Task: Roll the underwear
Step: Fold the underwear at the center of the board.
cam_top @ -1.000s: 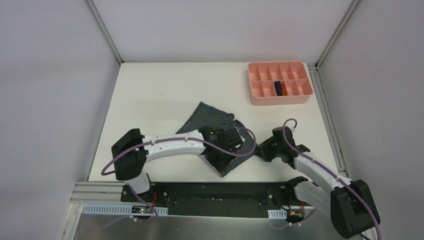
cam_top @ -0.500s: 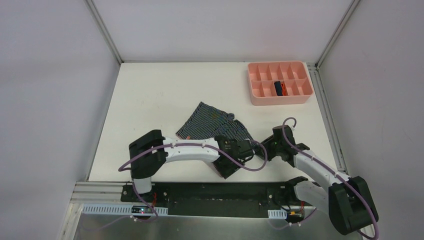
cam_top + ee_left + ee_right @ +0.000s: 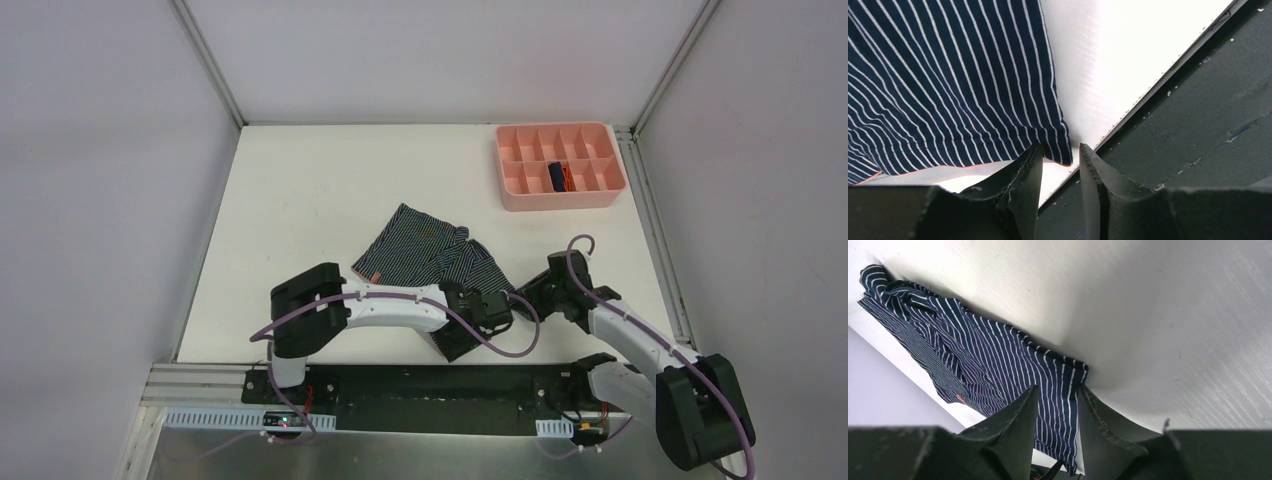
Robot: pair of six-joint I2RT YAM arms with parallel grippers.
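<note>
The striped briefs point(image 3: 422, 246) lie near the surface's point(image 3: 300, 190) 6 o'clock edge.
The left fingers point(image 3: 1020, 192), slightly open, line up to pinch the near corner. The right fingers point(image 3: 1013, 425) straddle the 3 o'clock corner, grip unclear.

The striped underwear point(image 3: 420, 245) is soft, thin cloth, a bit crinkled; the table point(image 3: 300, 190) is white and dull, with faint fine lines up close; the pink tray point(image 3: 520, 195) is smooth plastic; the left arm point(image 3: 390, 303) has a smooth white plastic shell; the frame rails point(image 3: 205, 60) are pale, dull metal; the dark strip point(image 3: 1198, 125) at the table's edge is rough and speckled.
</note>
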